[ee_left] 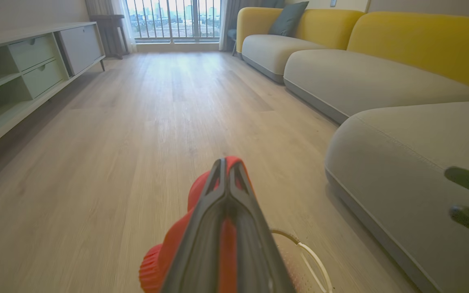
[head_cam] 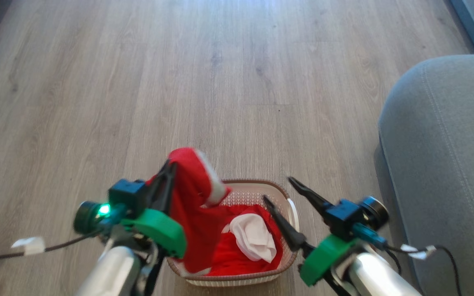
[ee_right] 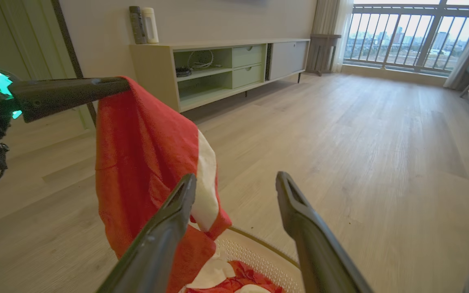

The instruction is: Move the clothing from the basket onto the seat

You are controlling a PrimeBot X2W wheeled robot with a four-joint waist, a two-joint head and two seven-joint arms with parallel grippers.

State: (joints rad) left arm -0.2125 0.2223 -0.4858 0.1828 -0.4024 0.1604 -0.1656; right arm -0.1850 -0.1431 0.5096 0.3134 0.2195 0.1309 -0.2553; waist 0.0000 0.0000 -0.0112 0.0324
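My left gripper [head_cam: 171,166] is shut on a red garment with a white stripe [head_cam: 191,193] and holds it up above the basket's left side, its lower end still hanging into the basket. The cream basket [head_cam: 257,187] stands on the floor below me with more red and white clothing [head_cam: 237,255] inside. Over the basket's right side my right gripper [head_cam: 278,189] is open and holds nothing. The grey seat [head_cam: 447,164] lies to the right. In the right wrist view the garment hangs behind the left finger. In the left wrist view red fabric [ee_left: 169,248] bulges around the shut fingers [ee_left: 218,211].
Bare wood floor [head_cam: 220,82] stretches ahead and to the left. A low cabinet [ee_right: 226,65] lines one wall. Yellow-backed sofa sections [ee_left: 381,53] run along the other side towards a balcony window [ee_left: 173,18]. Cables trail from both wrists.
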